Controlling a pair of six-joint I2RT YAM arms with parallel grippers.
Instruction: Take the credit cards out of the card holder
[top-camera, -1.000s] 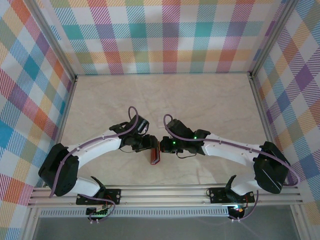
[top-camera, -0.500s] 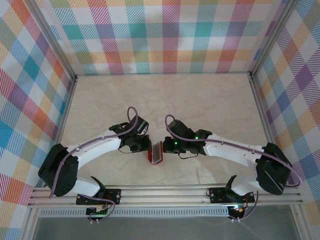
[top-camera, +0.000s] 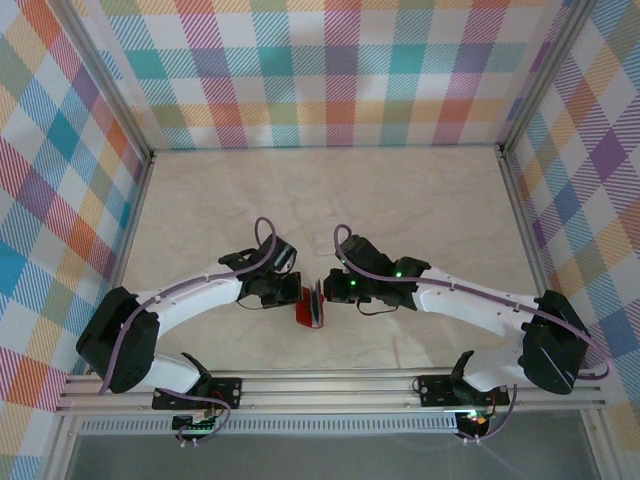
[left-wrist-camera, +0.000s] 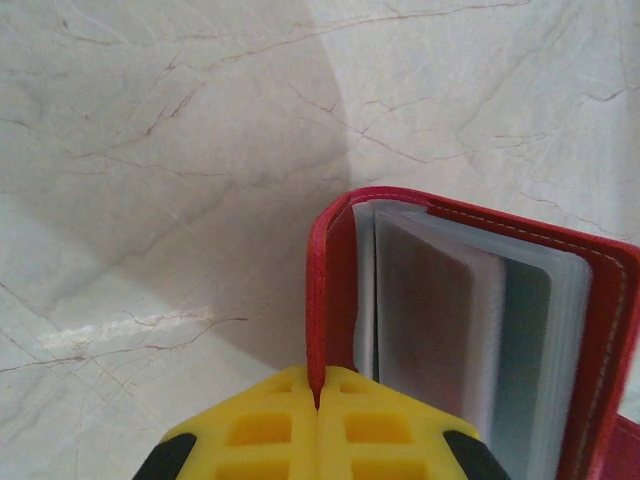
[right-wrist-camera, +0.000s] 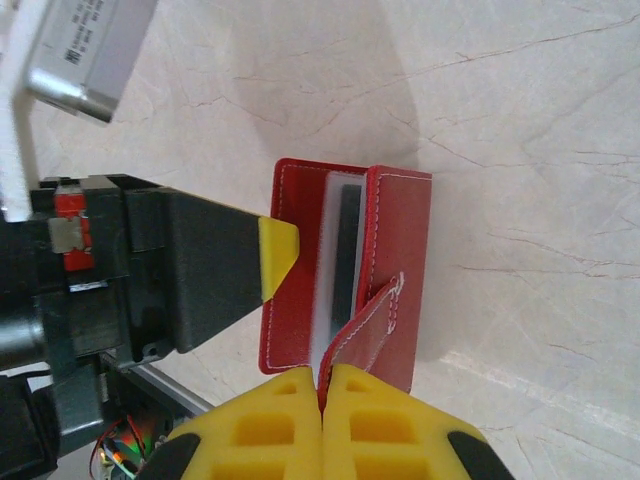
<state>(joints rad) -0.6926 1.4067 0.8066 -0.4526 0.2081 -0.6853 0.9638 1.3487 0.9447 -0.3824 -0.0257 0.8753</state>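
Pale marble-veined table (top-camera: 330, 190), boxed on the far, left and right sides by plaid walls (top-camera: 330, 70); metal rail (top-camera: 330, 385) along the near edge. Broad bare surface toward the far wall and out to both side walls; much less room between the work spot and the near rail. Left arm (top-camera: 190, 300) and right arm (top-camera: 480, 305) bent inward from their bases, elbows wide, wrists facing each other near the middle of the table, somewhat toward the near side. Red card holder (top-camera: 310, 308) between the two wrists, partly opened like a book, covers spread in a narrow V. Not clear whether resting on the table or raised off it. Left gripper (left-wrist-camera: 318, 385) closed tight, yellow pads pinching the edge of one red cover; from the right wrist view, its dark finger (right-wrist-camera: 278, 250) with yellow tip against that same cover. Right gripper (right-wrist-camera: 325, 375) likewise closed, pinching the snap tab (right-wrist-camera: 372, 315) that runs off the other cover. Clear pocket leaves (left-wrist-camera: 572, 325) fanned between the covers. Credit cards (left-wrist-camera: 430, 310) inside those pockets, pale grey behind the plastic, one dark band visible in the gap from the right wrist view; count not readable.
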